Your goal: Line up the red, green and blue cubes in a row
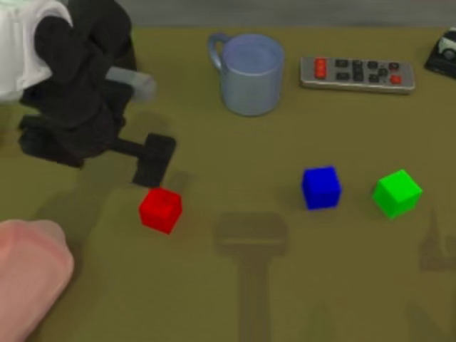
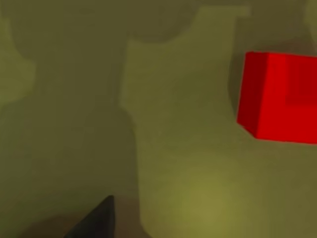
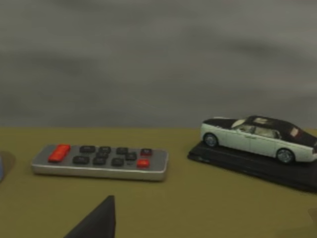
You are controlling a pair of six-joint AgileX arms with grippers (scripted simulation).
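The red cube sits on the olive table at the left. My left gripper hangs open just behind it, not touching. In the left wrist view the red cube lies off to one side, and only one dark fingertip shows, with bare table beside it. The blue cube and the green cube stand side by side at the right, a small gap between them. My right gripper is out of the top view, parked low and open, facing the table's back edge.
A pale blue mug stands at the back centre. A grey remote lies to its right, with a toy car on a black base at the back right corner. A pink rounded shape fills the front left corner.
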